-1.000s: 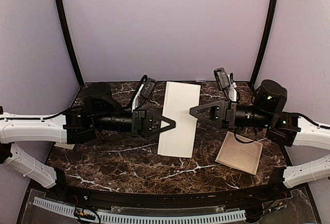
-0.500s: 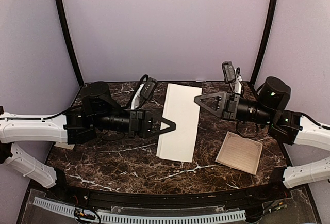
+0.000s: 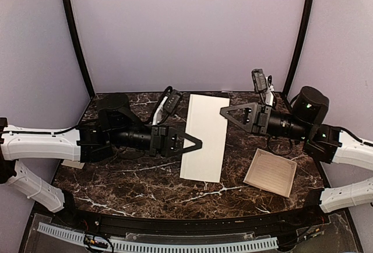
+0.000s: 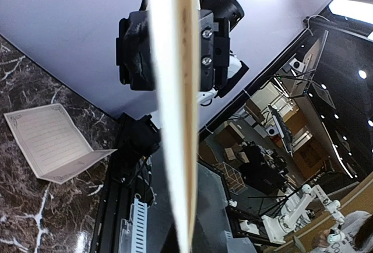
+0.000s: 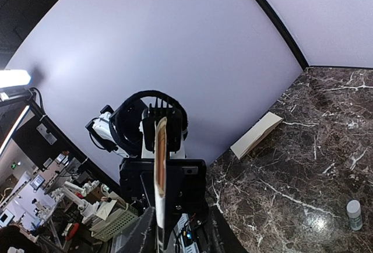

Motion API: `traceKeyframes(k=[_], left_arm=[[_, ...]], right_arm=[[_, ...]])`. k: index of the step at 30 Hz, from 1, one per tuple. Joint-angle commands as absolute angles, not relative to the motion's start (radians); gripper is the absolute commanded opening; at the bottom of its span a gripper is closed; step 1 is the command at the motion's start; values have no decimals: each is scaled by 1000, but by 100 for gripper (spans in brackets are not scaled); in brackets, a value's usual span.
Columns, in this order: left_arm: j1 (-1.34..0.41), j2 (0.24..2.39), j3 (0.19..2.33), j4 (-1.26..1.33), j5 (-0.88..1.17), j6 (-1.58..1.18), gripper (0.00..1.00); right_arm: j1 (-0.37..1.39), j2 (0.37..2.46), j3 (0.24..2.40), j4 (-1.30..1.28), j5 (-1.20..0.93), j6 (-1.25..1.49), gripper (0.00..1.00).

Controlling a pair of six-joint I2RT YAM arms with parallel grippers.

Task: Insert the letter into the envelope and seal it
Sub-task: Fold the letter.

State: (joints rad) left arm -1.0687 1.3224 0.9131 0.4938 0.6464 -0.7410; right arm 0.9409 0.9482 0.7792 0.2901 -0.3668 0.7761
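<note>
The envelope (image 3: 205, 136) is a long plain cream sheet held flat above the marble table between both grippers. My left gripper (image 3: 197, 143) is shut on its left long edge. My right gripper (image 3: 224, 113) is partly open around its right long edge, farther back. Each wrist view shows the envelope edge-on, in the left wrist view (image 4: 175, 119) and the right wrist view (image 5: 160, 165), with the other gripper behind it. The letter (image 3: 270, 172), a cream sheet with a printed border, lies on the table at the right; it also shows in the left wrist view (image 4: 49, 142).
A folded cream paper (image 5: 256, 134) lies at the table's left edge by the wall, mostly hidden under the left arm in the top view. A small white vial (image 5: 352, 213) stands on the marble. Purple walls enclose the table (image 3: 145, 183) on three sides.
The right gripper has risen and moved back along the envelope's right edge. The left gripper and the envelope have shifted slightly right. The letter has not moved.
</note>
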Motion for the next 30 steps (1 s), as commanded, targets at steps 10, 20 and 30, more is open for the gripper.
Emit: traceKeyframes(k=[10, 20, 30], left_arm=[[-1068, 1285, 901, 485, 635, -729, 0], [-1068, 1304, 909, 478, 647, -728, 0], [-1068, 1321, 954, 473, 645, -708, 46]], right_arm=[[915, 931, 805, 341, -301, 784, 26], [914, 962, 816, 391, -344, 799, 11], [913, 982, 820, 393, -400, 793, 0]])
